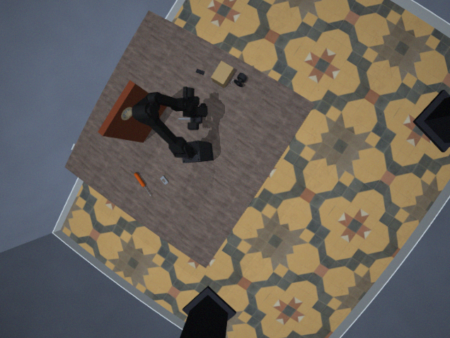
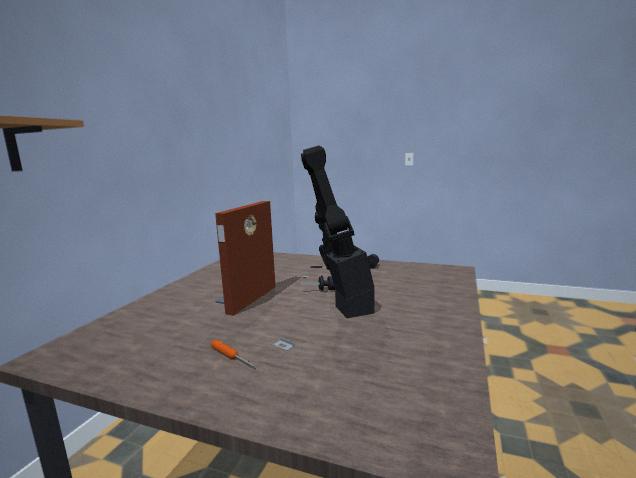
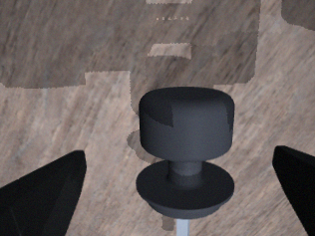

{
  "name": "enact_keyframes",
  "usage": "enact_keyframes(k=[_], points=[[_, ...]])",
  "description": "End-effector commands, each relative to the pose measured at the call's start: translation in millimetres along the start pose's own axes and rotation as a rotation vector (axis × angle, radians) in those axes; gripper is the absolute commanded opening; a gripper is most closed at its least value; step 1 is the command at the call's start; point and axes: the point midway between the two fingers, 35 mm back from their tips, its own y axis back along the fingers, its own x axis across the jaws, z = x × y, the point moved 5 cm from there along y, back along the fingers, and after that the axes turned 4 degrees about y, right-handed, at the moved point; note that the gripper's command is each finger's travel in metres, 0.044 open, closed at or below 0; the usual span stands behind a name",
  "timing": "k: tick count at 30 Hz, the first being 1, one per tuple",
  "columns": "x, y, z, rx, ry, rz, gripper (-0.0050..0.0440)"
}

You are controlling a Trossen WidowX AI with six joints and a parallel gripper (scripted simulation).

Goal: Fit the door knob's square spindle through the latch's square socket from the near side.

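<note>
Black knob (image 1: 197, 121) (image 2: 322, 282) (image 3: 186, 123) lies between the gripper's (image 3: 180, 157) wide-open fingers, apart from the red-brown door piece (image 1: 122, 121) (image 2: 246, 262). I would centre both fingers on its neck, then close gently, keeping the spindle (image 1: 184, 119) (image 2: 309, 283) (image 3: 182, 227) straight.

Walls: plain blue-grey, meeting in an upright corner behind the table in the exterior view
Wall fitting: a small white plate (image 2: 409, 159) on the wall right of that corner
Shelf: a wooden board (image 2: 41, 122) with a black bracket (image 2: 13, 149), high at the left
Table: brown wood-grain top (image 1: 233, 174) (image 2: 390, 390), with a dark leg (image 2: 47, 431) under its near left corner
Floor: patterned tiles (image 1: 303, 247) (image 2: 560, 400) in yellow, grey-green and terracotta, with star and flower shapes
Skirting: a pale strip (image 1: 116, 279) (image 2: 555, 289) along the foot of the walls
Light: soft and dim, with shadows on the tabletop
</note>
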Motion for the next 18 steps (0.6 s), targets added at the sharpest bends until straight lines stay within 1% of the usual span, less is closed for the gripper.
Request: enact_keyframes(k=[1, 18], points=[[-3, -8, -1, 0.004, -0.005, -0.011, 0.044], [-5, -31, -1, 0.004, -0.005, -0.011, 0.044]])
